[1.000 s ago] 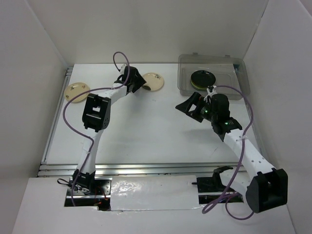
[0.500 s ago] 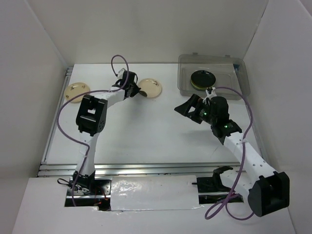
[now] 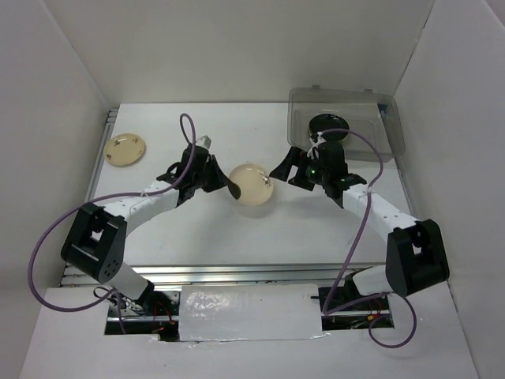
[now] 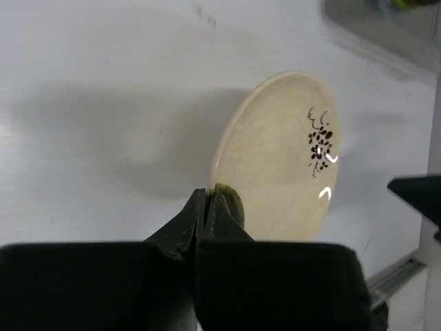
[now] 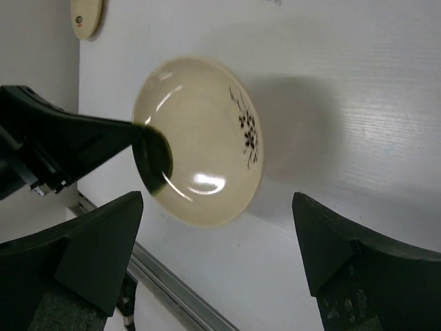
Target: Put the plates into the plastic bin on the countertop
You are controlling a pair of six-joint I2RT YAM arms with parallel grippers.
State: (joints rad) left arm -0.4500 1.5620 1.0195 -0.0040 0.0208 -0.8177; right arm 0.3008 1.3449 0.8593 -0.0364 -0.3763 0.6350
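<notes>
The left gripper pinches a cream plate by its rim, jaws pressed together on the thin lip. It holds the plate clear of the countertop, to the near left of the bin and well apart from it. The plate is tilted, with its flower-marked hollow turned toward the right gripper. That gripper hangs between plate and bin, just beside the plate's bin-side edge, its jaws spread wide with nothing between them. A black plate already lies in the left half of the bin. A second cream plate lies flat on the countertop far to the bin's left. No other plates can be made out in these views. The step in hand looks like a handover: the bin stands on the right arm's side, and the open right jaws face the offered plate. The next move calls for those jaws to close over the free rim, opposite the left fingers. They need a firm bite before the left jaws let go, because the glazed lip is thin and the plate hangs at a slant, so a shallow grip could let it slip or swing. After that the plate would need carrying over the bin's wall and setting down on or beside the black plate. The second cream plate is not yet picked up.
</notes>
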